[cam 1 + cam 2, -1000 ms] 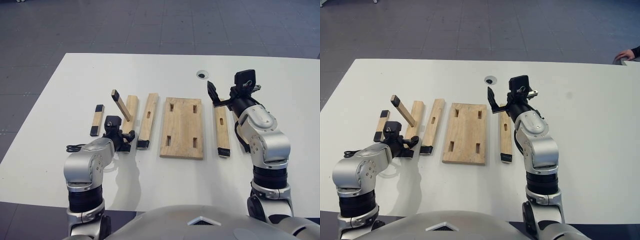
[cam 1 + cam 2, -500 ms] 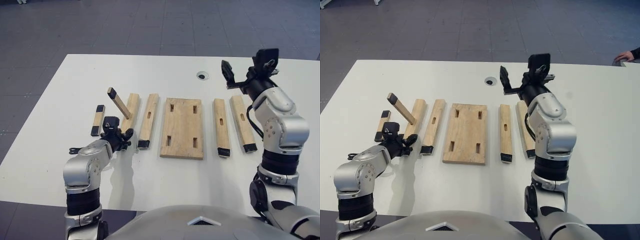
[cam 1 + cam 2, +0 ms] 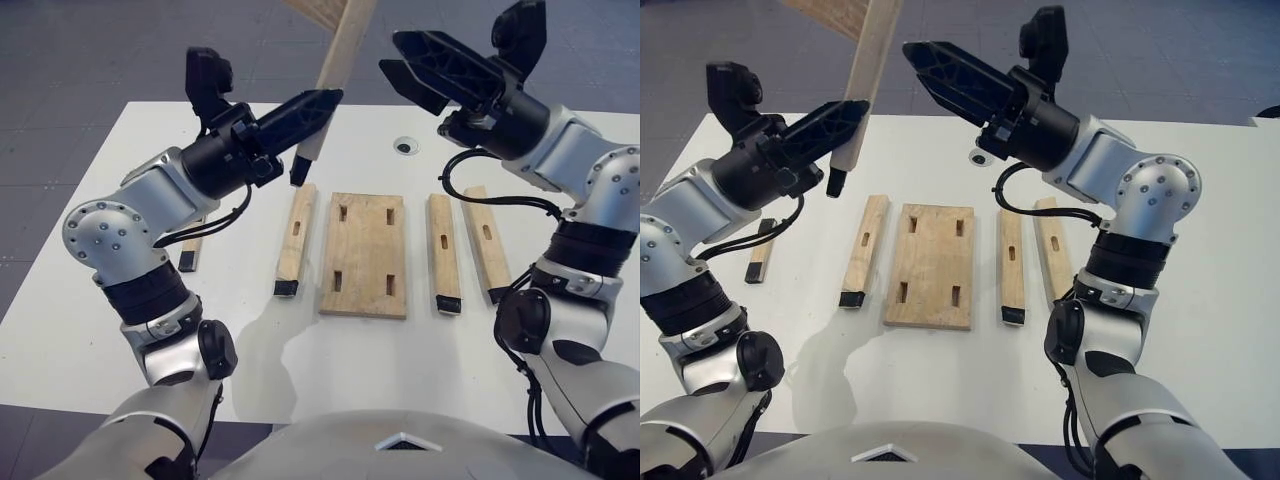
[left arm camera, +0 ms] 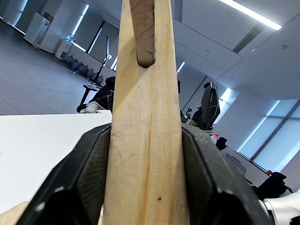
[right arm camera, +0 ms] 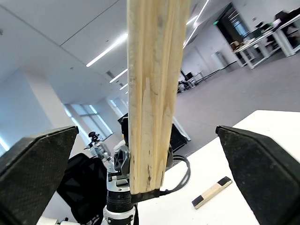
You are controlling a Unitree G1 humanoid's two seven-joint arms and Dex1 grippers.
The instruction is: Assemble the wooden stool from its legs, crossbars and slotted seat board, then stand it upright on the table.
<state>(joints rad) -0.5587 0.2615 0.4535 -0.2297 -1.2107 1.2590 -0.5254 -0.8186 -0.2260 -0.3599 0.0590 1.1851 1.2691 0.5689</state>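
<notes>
Stool leg [image 3: 345, 40] is up in the air over the table [image 3: 90, 260], clamped tight in the left gripper [image 3: 325, 100] near its black-capped end, with a crossbar [image 4: 142, 33] stuck in its slot. Right gripper [image 3: 390, 55] hangs just beside it, fingers spread wide and holding nothing. Seat board [image 3: 364, 255] lies flat below.

Here's the long pale wooden stool leg [image 5: 152, 93], upright and dead centre, grain running along its length, a dark band at its lower end. The right gripper [image 5: 146, 131] is spread wide, one black jaw on either side of the leg, both well apart from the wood. Behind the leg's lower end sits the left arm's black and silver wrist [image 5: 117, 199]. On the white worktop [image 5: 178, 211], a short pale wooden bar with black ends [image 5: 212, 192] lies flat, in from the edge. Ceiling strip lights [image 5: 105, 49] glow beyond.
</notes>
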